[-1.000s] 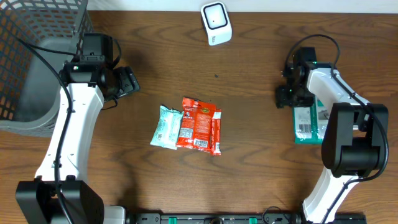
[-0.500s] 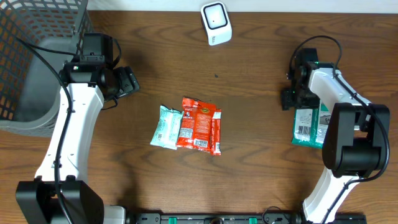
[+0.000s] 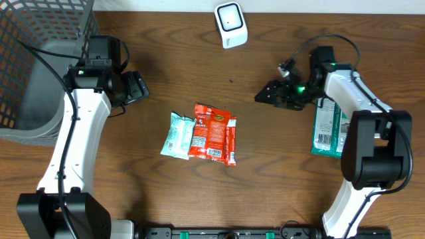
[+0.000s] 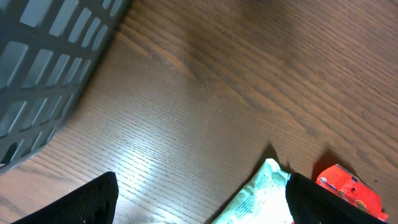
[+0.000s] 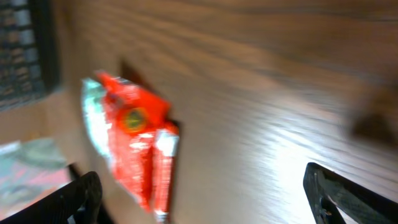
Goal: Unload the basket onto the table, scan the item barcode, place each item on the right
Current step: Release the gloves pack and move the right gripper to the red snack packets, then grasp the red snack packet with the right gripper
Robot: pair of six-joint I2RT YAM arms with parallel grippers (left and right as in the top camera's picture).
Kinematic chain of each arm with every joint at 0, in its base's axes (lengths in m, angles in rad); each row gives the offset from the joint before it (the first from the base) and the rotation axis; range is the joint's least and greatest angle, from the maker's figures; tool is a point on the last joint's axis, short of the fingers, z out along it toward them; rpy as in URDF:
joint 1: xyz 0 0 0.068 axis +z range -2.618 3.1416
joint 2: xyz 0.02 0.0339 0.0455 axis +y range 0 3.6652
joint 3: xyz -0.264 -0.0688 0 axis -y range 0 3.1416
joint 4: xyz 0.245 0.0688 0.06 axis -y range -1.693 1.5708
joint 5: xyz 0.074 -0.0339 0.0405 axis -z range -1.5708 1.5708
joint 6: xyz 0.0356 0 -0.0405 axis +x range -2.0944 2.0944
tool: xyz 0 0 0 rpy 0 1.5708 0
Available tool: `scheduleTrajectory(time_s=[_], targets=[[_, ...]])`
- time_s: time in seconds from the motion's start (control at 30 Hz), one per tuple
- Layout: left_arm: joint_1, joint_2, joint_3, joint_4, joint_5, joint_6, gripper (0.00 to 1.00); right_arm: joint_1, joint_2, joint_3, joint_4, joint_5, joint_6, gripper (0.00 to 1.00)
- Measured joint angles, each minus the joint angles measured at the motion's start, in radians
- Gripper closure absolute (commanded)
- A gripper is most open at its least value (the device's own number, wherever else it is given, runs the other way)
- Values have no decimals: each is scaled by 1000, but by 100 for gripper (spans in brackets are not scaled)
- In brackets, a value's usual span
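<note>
Right gripper standing wide apart, holding nothing, pointing left. Red snack bag lying mid-frame, down-left of it, long side running up-down. Left gripper also apart, empty, sitting slightly farther. Scanner waiting top middle.

1. Worktop: dark wood, visible grain, smooth with a soft sheen.
2. Red packet and pale packet: glossy, crinkled plastic film.
3. Basket: grey matt plastic mesh.
4. Scanner: smooth white plastic.

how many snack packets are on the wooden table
3: pale mint packet touching red packet at centre; green-and-white packet beside the right arm. Overlap may hide more.
</note>
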Motion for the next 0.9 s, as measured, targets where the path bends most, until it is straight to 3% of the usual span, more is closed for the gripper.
scheduleTrajectory(time_s=[0.1,0.23,0.3,0.47,0.63,0.9], targets=[[0,0,0,0,0,0,14,44,0,0,11,-48,17,4],[0,0,0,0,0,0,14,108,0,0,28,-71,61,28],[0,0,0,0,0,0,14,147,0,0,39,-52,100,34],[0,0,0,0,0,0,14,261,0,1,47,129,216,37],[0,0,0,0,0,0,14,369,0,1,50,343,309,48],[0,0,0,0,0,0,14,492,0,1,104,486,347,48]])
